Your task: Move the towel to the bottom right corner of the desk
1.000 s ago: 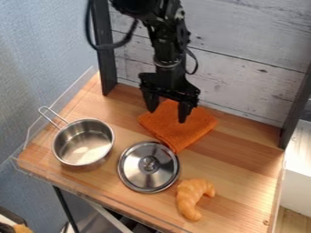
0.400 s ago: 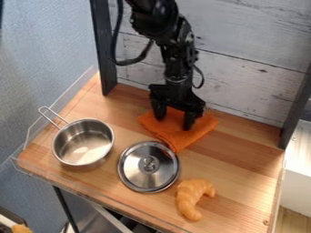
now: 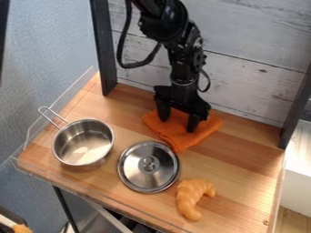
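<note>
Standing wide open at the towel (image 3: 180,142), my gripper (image 3: 178,124) clasps nothing; pinching too shallowly could let cloth slip.

Looks like a play kitchen, with a shiny pot (image 3: 83,142), a lid (image 3: 148,169) and a curvy roll (image 3: 188,198) on a wooden table (image 3: 243,161).

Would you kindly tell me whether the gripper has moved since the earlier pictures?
Yes, the gripper has moved rightward and a bit lower in the view, farther from the black post at the left.
</note>
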{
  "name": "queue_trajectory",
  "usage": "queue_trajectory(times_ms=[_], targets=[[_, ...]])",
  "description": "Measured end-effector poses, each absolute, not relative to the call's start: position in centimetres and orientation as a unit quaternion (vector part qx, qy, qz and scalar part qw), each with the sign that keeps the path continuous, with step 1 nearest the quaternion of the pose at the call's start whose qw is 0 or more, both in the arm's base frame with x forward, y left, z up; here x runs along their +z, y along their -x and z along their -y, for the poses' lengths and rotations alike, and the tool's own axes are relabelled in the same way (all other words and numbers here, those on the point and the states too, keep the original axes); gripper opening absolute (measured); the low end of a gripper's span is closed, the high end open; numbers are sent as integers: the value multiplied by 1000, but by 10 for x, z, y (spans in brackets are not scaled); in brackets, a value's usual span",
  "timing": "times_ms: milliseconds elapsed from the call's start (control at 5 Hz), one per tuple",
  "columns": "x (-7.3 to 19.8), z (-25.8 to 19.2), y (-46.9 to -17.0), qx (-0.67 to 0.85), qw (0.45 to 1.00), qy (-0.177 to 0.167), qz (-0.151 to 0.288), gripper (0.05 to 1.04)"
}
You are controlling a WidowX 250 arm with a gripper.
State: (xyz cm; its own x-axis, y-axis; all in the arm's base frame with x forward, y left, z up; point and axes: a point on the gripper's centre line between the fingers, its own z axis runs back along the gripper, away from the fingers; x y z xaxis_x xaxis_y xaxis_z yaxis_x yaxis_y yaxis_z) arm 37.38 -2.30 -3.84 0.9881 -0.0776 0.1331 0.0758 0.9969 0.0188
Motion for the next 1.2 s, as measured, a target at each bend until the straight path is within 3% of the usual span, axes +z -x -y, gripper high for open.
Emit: queue_trajectory(times_ms=[400,800,1200], targets=[[-40,78,-359,-90,994,18,56,1000],[-41,128,-333,-159,986,23,46,1001],[-40,147,-318,-187,981,16,46,1000]])
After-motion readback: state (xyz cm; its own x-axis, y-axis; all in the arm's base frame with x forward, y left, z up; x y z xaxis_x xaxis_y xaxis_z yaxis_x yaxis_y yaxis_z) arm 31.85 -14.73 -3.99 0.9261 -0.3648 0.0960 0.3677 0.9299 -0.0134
